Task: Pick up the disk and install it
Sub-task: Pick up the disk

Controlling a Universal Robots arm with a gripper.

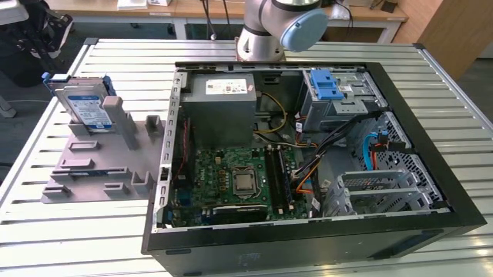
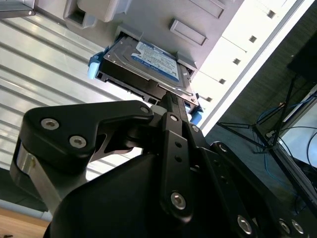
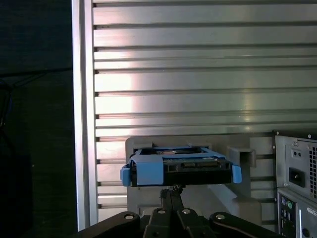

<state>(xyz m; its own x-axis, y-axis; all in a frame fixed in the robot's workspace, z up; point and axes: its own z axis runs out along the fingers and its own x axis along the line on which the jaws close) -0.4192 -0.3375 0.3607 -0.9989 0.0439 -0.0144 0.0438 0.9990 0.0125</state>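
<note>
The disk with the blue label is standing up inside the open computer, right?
No. The disk stands up outside the open computer, in the grey holder at the exterior view's left of it, as the exterior view shows.

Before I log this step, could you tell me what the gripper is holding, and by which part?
Nothing: the disk stands in its grey holder, with the gripper aimed at it but apart from it.

Print on the disk (image 2: 148,67) is too small to read.
</note>
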